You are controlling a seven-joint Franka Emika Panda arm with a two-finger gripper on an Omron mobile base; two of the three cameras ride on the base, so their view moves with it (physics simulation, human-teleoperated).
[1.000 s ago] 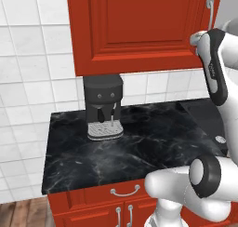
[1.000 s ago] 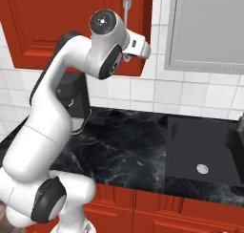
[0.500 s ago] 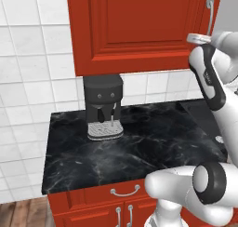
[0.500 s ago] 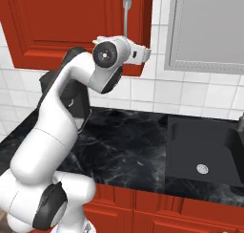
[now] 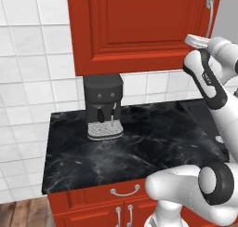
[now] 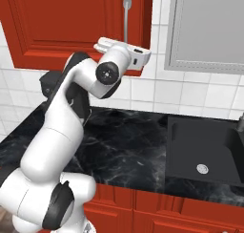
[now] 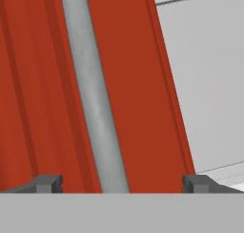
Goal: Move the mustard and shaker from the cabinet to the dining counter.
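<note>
Now cabinet (image 7: 138, 98) handle (image 7: 95, 108) btwn pincer (image 7: 122, 182) tips

Cabinet (image 5: 139, 30) door's shut so can't see inside; handle (image 7: 95, 98) cut off top & bottom.

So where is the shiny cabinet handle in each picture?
Left base view: the handle is at the top right, on the red cabinet door.
Right base view: top middle, just above the robot's hand.
Hand view: the grey bar runs between the open gripper fingertips.
Shared landmark: the red door.
</note>
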